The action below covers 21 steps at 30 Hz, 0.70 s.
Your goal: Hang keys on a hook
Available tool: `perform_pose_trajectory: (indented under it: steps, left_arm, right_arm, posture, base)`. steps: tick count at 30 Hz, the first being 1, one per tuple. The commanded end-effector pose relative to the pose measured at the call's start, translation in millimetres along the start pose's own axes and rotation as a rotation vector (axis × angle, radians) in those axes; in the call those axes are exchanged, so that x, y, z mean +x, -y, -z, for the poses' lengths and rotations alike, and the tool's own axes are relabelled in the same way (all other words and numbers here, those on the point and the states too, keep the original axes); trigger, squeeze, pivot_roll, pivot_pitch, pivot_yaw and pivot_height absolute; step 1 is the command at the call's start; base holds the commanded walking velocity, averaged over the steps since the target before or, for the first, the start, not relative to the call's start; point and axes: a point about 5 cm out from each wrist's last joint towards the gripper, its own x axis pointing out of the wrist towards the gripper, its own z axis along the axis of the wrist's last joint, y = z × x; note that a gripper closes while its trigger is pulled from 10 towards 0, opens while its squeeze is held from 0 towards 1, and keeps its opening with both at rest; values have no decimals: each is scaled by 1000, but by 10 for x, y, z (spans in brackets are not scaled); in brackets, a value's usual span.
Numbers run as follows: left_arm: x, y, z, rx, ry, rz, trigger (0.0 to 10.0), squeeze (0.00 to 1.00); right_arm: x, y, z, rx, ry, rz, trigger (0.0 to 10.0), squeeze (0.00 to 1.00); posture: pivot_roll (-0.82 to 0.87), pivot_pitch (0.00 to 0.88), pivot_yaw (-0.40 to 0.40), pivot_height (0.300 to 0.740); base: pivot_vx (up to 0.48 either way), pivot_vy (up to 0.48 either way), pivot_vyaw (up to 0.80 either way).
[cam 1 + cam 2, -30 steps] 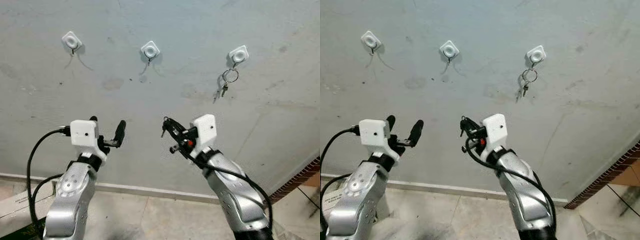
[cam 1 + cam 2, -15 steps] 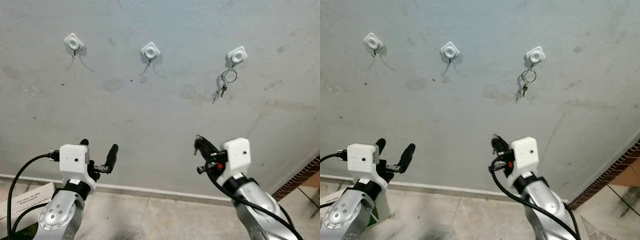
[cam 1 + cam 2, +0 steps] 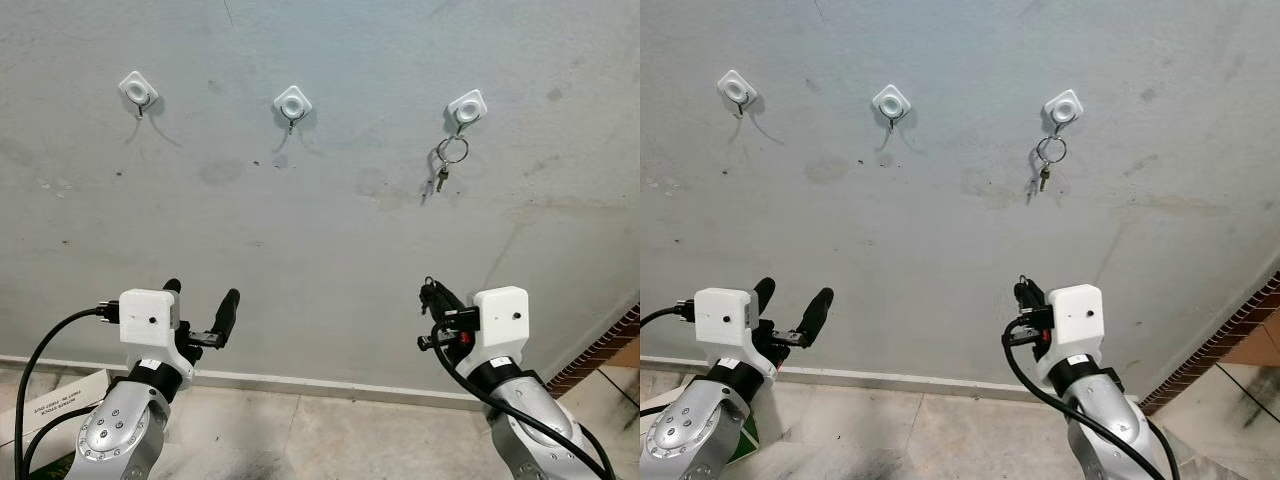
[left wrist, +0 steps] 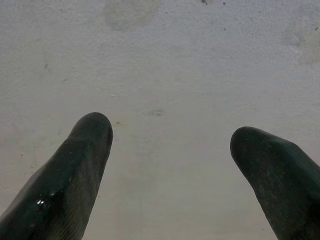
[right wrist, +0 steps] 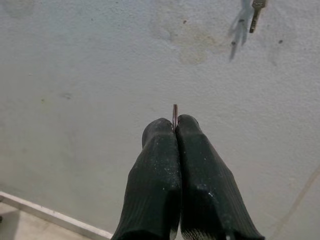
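Keys [image 3: 447, 166] hung by a metal ring from the right hook [image 3: 466, 107], the rightmost of three white hooks fixed in a row on the grey wall [image 3: 330, 230]. One small key dangled below the ring, close against the plaster, with its shadow beside it. The middle hook [image 3: 292, 104] and the left hook [image 3: 137, 88] carried nothing.

Well below the hanging keys, the right gripper [image 3: 431, 292] was raised toward the wall, apart from the ring. Its jaws were pressed together, and in the right wrist view a thin edge of metal [image 5: 175, 116] stood out between the black fingertips [image 5: 160, 131]; what that sliver belonged to could not be told. The same view caught the key's tip at the upper edge, far from the fingers.

The left gripper [image 3: 201, 300] was held up at about the same height, under the stretch of wall between the left and middle hooks. Its jaws were spread wide, with nothing between them, and the left wrist view showed bare, stained plaster in the gap.

A pale skirting strip [image 3: 300, 381] ran along the foot of the wall, above a tiled floor [image 3: 320, 440]. A brick edge [image 3: 610, 345] showed at the far right, and a cardboard box [image 3: 50, 405] sat low on the left.
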Motion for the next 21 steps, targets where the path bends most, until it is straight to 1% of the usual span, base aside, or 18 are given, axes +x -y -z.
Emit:
perform_pose_trajectory:
  steps: [1, 12, 21]
  left_arm:
    - [-20, -1, -53, 13, 12, 9, 10000, 0]
    - [-25, -7, -48, 11, 10, 2, 10000, 0]
    - [-22, -2, -45, 12, 5, 9, 10000, 0]
  right_arm:
    - [5, -10, -86, -9, 28, -4, 10000, 0]
    - [43, -40, -87, -6, 28, -26, 10000, 0]
    - [55, -65, -81, -1, 26, -38, 10000, 0]
  posture:
    - [54, 0, 1, 740]
    - [61, 0, -3, 740]
    - [63, 0, -2, 740]
  base:
    - [244, 0, 0]
    - [263, 0, 0]
    - [307, 0, 0]
